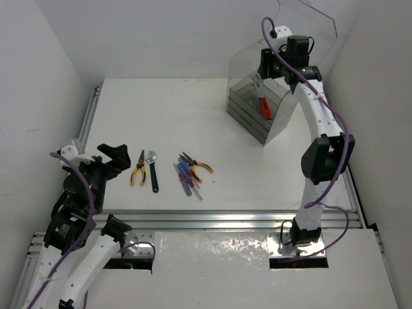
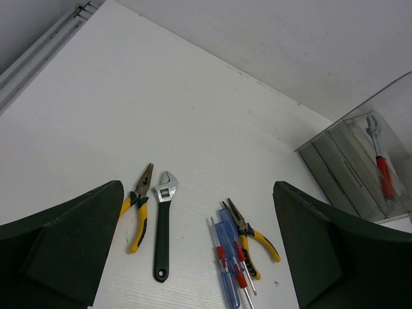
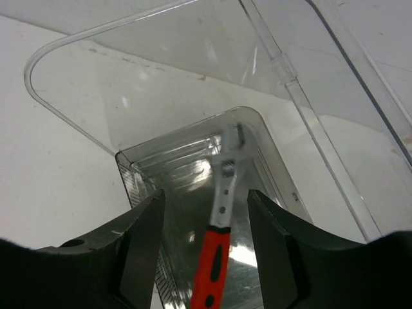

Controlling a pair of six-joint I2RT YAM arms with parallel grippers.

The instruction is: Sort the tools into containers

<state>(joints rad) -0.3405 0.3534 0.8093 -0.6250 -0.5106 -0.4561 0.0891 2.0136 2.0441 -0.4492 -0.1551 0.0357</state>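
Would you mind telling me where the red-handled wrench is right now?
The red-handled wrench lies in the top tray of the clear box, far right in the top view, below the open right gripper.

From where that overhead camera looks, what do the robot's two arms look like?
The left arm and right arm have white tubular links, black joint housings and a looping purple cable each. The left pincer and right pincer end in broad dark fingers.
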